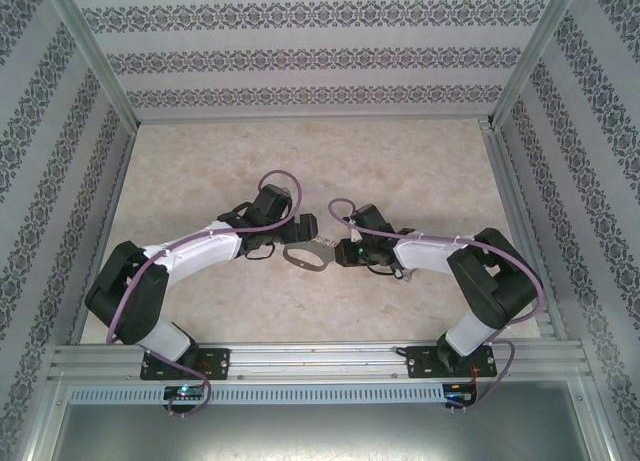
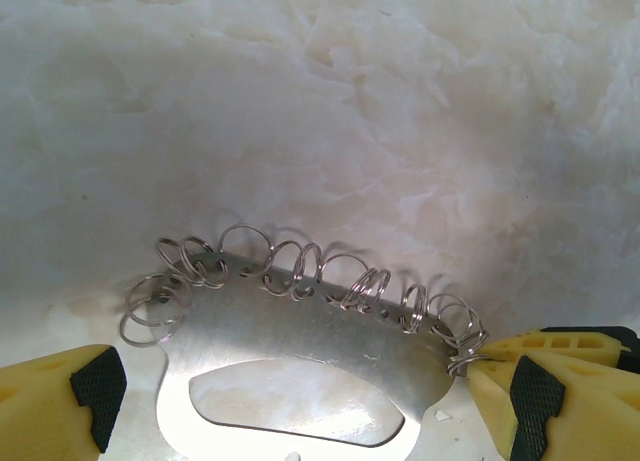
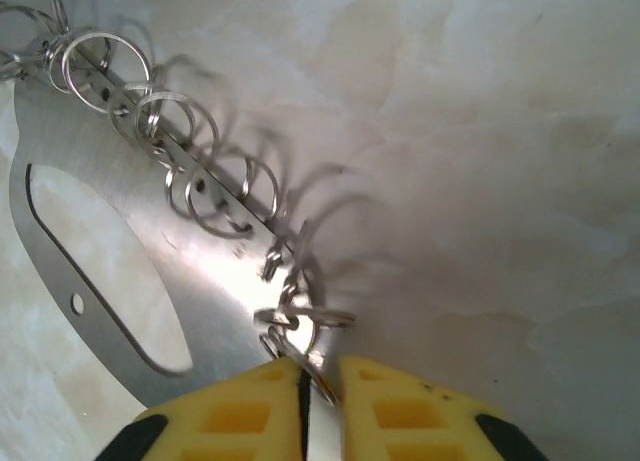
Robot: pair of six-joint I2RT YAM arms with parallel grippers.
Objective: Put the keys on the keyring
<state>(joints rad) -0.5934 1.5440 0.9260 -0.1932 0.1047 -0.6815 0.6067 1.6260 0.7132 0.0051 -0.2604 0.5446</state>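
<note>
A: Reading the top view, you find the keyring [image 1: 305, 254] lying flat on the counter [image 1: 300, 161], a little toward 6 o'clock from the middle. The left pincer [image 1: 283, 239] sits at its 10 o'clock and the right pincer [image 1: 342, 253] at its 3 o'clock.

B: At your left wrist, the keyring appears as a bright metal plate with an oval opening. Small wire rings [image 2: 300, 271] are threaded through holes along its 12 o'clock edge, running from 9 o'clock round to 3 o'clock.

A: Your left pincer is released. Its yellow fingers [image 2: 55, 406] stand wide apart, one at 8 o'clock and one at 4 o'clock, with the plate lying between them. The right pincer's fingers touch the last cluster of rings.

B: At your right wrist, the plate fills the 9 o'clock side and the row of rings descends from 11 o'clock to 6 o'clock.

A: Your right pincer is clenched on the end ring [image 3: 320, 376] at 6 o'clock. The wire of that ring passes into the narrow slit between the two fingers.
</note>
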